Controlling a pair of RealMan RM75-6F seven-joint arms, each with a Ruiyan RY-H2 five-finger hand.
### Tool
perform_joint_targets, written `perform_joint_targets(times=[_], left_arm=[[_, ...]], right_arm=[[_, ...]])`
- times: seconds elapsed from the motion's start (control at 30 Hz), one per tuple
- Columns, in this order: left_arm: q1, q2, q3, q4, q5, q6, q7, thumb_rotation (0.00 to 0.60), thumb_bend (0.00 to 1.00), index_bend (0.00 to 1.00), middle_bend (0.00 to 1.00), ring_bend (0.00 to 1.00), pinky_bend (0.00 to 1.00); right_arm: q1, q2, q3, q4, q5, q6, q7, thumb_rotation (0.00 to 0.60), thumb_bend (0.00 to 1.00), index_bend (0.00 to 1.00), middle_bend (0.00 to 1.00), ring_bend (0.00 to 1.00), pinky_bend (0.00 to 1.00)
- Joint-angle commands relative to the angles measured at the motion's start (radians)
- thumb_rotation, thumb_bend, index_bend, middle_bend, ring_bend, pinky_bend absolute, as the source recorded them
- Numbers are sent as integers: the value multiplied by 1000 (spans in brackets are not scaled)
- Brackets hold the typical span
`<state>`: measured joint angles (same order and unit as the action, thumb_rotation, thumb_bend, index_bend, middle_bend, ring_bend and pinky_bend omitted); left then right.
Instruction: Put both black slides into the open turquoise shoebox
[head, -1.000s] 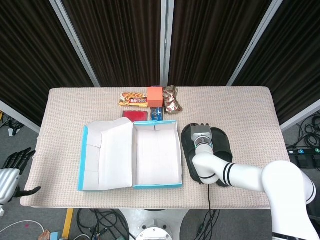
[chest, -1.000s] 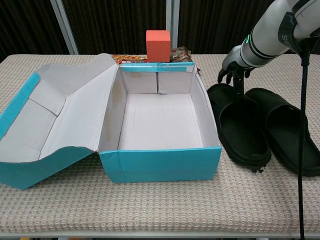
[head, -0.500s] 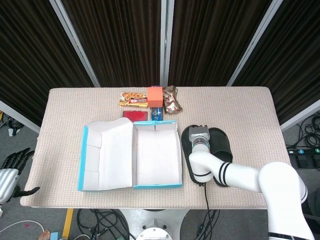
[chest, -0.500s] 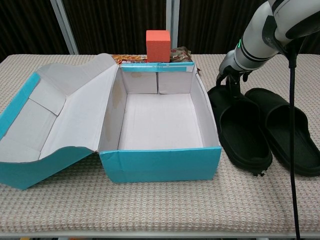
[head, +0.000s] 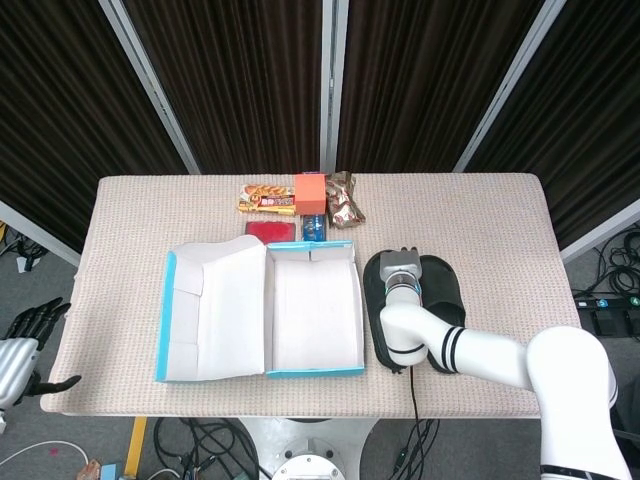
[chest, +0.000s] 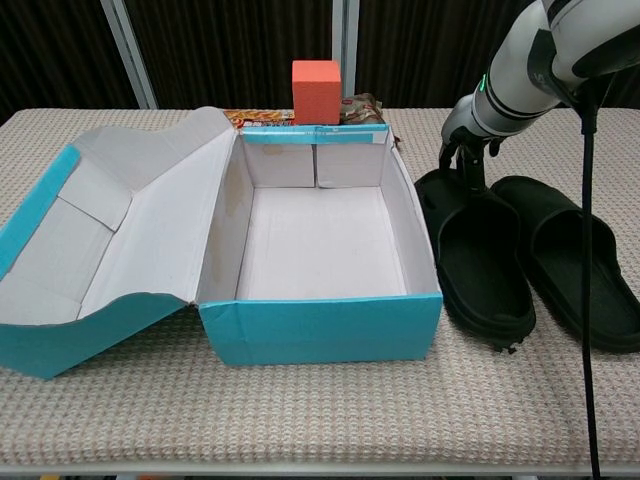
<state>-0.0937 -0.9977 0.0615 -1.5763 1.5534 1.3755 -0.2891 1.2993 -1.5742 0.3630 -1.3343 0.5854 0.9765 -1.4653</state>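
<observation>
While both slides lie on the table outside the box, the layout reads as follows.
Near slide (chest: 480, 255): directly beneath the right hand (chest: 466, 148), beside the turquoise shoebox (chest: 320, 325).
Far slide (chest: 580, 260): just to the hand's right, alongside the first.
Right hand: fingers pointing down onto the near slide's back rim; grip cannot be told.
Left hand (head: 30, 330): off the table edge, fingers loosely apart, holding nothing.
Writing: none legible.

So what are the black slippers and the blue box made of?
The black slides look like soft rubber or foam: matte black, moulded in one smooth piece, no stitching showing. The turquoise shoebox looks like cardboard: thin flat walls with fold lines, plain whitish inside, coloured skin outside. The table cover looks like woven or knobbly fabric, but that is a guess.
</observation>
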Motion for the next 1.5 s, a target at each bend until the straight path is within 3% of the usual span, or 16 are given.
perform_joint_targets(times=[0.03,0.3,0.5,0.57,0.83,1.2,1.3,1.5], left_arm=[[-1,1,0,-2,1,-1,0,600,19,72,16,0,0],[-3,6,2,-21,9,-1,20,600,19,72,17,0,0],[-7,9,4,-48,16,-3,51,600,19,72,16,0,0],[-9,11,4,-60,19,-5,65,600,19,71,16,0,0],[-19,13,4,-112,28,-12,120,600,20,72,17,0,0],[-26,24,1,-177,29,-12,192,600,19,72,16,0,0],[-27,29,0,-191,29,-12,210,600,19,72,16,0,0],[-26,36,-4,-211,23,-7,233,600,20,72,17,0,0]], right_arm=[[-15,15,13,-24,-26,6,11,600,211,273,316,0,0],[-62,103,37,-135,-96,29,66,600,215,322,345,9,0],[-111,232,60,-268,-152,36,128,600,217,339,360,42,4],[-130,287,67,-319,-170,31,152,600,218,344,362,56,33],[-233,477,80,-473,-283,-16,307,600,223,389,398,191,303],[-365,646,69,-541,-446,-170,570,600,227,414,416,267,375],[-416,689,97,-563,-534,-238,685,600,227,415,419,269,378],[-574,754,225,-635,-804,-334,993,600,227,430,430,269,380]])
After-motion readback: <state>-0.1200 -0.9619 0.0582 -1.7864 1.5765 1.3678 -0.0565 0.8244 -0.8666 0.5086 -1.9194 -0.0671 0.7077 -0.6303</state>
